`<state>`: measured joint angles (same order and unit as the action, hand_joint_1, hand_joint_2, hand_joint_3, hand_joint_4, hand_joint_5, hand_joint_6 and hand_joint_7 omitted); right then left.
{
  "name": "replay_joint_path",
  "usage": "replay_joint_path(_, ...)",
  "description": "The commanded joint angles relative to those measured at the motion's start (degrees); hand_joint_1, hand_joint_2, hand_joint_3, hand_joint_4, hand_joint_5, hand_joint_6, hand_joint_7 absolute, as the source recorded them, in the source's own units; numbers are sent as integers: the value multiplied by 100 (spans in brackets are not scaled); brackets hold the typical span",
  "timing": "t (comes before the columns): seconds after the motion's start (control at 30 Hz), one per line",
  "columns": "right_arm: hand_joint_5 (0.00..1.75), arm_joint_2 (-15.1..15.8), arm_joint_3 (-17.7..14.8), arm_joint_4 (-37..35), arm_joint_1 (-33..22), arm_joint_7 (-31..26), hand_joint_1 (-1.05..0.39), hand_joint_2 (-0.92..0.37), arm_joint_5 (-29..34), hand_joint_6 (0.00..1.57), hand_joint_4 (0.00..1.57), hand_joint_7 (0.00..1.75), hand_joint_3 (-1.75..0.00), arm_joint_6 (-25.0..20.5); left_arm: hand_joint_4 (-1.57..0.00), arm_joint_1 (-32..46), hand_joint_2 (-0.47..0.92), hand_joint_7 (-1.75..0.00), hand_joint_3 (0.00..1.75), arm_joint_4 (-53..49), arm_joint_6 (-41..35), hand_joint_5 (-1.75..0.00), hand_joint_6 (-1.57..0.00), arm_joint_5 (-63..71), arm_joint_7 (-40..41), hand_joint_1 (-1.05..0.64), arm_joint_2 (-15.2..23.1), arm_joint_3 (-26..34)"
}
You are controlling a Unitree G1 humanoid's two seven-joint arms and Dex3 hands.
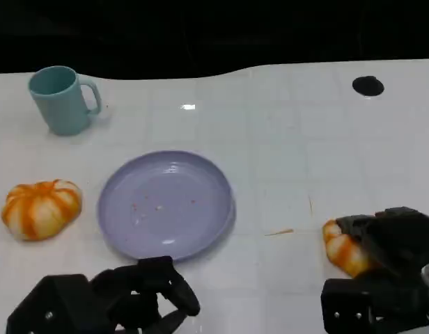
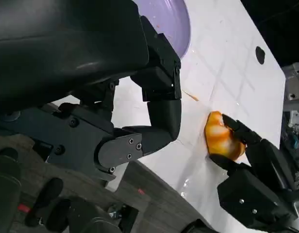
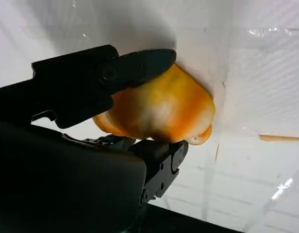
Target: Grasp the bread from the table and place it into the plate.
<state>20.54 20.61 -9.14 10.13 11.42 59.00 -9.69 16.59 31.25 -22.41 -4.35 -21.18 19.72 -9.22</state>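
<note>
Right hand (image 1: 385, 240) open around the small orange bread roll (image 1: 342, 252), ready for gripping and lifting to the round purple plate (image 1: 124, 188). Left hand (image 1: 141, 292) curled, holding nothing.

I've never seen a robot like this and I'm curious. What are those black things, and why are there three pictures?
The black things are a robot's two hands. One camera looks down from its head; the other two sit at its wrists. On the white table lie a purple plate, a teal mug and an orange striped bread. The right hand has its fingers open around a second orange bread, which seems to still touch the table. The left hand holds nothing.
</note>
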Motion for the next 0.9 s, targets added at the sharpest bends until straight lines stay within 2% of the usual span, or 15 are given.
replay_joint_path(0.03, 32, -184, -241, -796, 6, -1531, -35, -92, -627, 81, 80, 12, -19, 565, -63, -1, 87, -144, 61, 68, -46, -175, -59, 60, 33, -34, 41, 0)
replay_joint_path(0.1, 83, -219, -326, -1078, 31, -2379, -24, -91, -843, 106, 88, 13, -16, 980, -63, -2, 87, -145, 61, 93, -81, -175, -59, 61, 38, -34, 45, 4)
replay_joint_path(0.13, 125, -227, -347, -1193, 54, -2698, -17, -90, -936, 118, 88, 23, -18, 1167, -63, -3, 87, -145, 61, 105, -96, -175, -59, 62, 40, -34, 46, 4)
replay_joint_path(0.17, 149, -220, -346, -1296, 86, -2944, -14, -87, -1006, 112, 87, 54, -25, 1323, -63, -6, 87, -145, 61, 109, -93, -175, -59, 66, 36, -34, 50, 2)
replay_joint_path(0.23, 169, -188, -316, -1465, 157, -3331, -14, -71, -1097, 92, 92, 117, -54, 1598, -63, -13, 87, -145, 62, 108, -84, -175, -59, 80, 31, -34, 56, -7)
replay_joint_path(0.27, 172, -175, -299, -1522, 184, -3426, -14, -65, -1125, 85, 92, 136, -64, 1674, -62, -14, 87, -145, 62, 109, -84, -175, -59, 86, 32, -34, 57, -11)
replay_joint_path(0.3, 173, -163, -286, -1527, 206, -3441, -14, -62, -1140, 82, 93, 145, -70, 1688, -62, -14, 87, -145, 62, 111, -85, -175, -59, 85, 31, -35, 54, -11)
replay_joint_path(0.33, 174, -158, -280, -1517, 220, -3434, -15, -55, -1161, 79, 90, 149, -81, 1689, -62, -13, 87, -145, 62, 112, -81, -175, -59, 84, 29, -34, 50, -12)
replay_joint_path(0.37, 174, -155, -271, -1509, 233, -3449, -15, -52, -1173, 78, 89, 149, -87, 1697, -62, -11, 87, -146, 62, 109, -66, -175, -59, 80, 24, -34, 41, -12)
replay_joint_path(0.43, 175, -149, -258, -1498, 248, -3526, -14, -46, -1191, 76, 90, 160, -95, 1762, -63, -4, 87, -146, 62, 114, -52, -175, -58, 90, 24, -33, 33, -18)
replay_joint_path(0.53, 175, -168, -262, -1448, 249, -3562, -12, -43, -1249, 75, 90, 164, -97, 1823, -63, -3, 86, -146, 62, 109, -26, -175, -59, 108, 26, -34, 29, -28)
replay_joint_path(0.7, 175, -200, -240, -1359, 272, -3738, -9, -39, -1288, 79, 92, 157, -100, 1973, -63, -8, 86, -146, 63, 123, -48, -175, -59, 131, 36, -34, 24, -50)
replay_joint_path(0.83, 175, -302, -213, -1191, 303, -3835, -9, -38, -1357, 71, 94, 172, -95, 2151, -63, -10, 86, -146, 63, 118, -32, -175, -59, 152, 27, -34, 10, -58)
replay_joint_path(0.9, 175, -415, -198, -1041, 324, -3772, -8, -37, -1459, 70, 94, 174, -92, 2211, -63, -16, 86, -146, 63, 125, -47, -175, -59, 178, 34, -34, 4, -77)
